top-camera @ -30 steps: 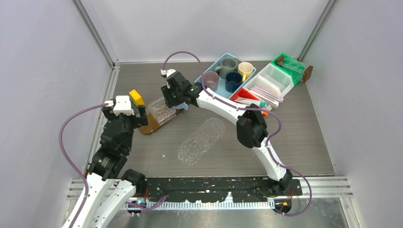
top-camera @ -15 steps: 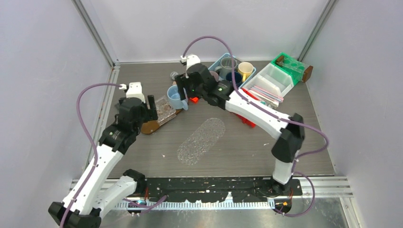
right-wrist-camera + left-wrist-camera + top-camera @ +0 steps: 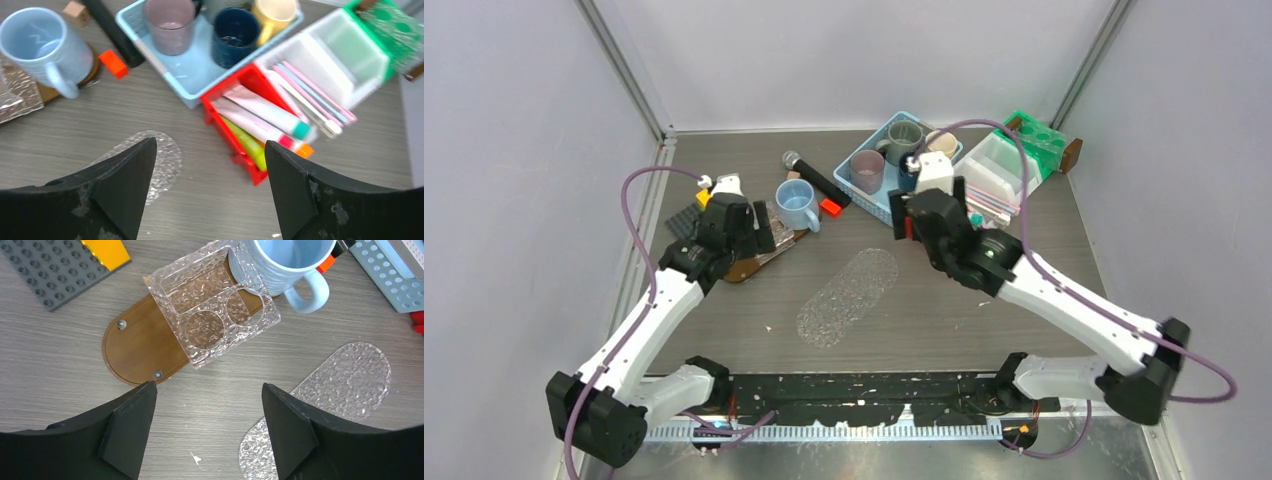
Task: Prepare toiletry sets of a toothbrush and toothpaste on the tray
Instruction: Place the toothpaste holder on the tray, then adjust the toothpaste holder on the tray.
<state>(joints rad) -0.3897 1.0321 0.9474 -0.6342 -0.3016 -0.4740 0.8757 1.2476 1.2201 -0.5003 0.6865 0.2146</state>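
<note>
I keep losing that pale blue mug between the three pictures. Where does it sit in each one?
Top external: the pale blue mug stands left of centre, far side of the table.
Left wrist: the mug is at the top edge, right of centre.
Right wrist: the mug is in the top left corner.
Shared landmark: the clear oval tray, lower right of the mug in every view.

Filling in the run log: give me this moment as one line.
left gripper: open, near clear holder | right gripper: open, near toothpaste tubes | toothbrushes: in white bin | tray: bare
</note>
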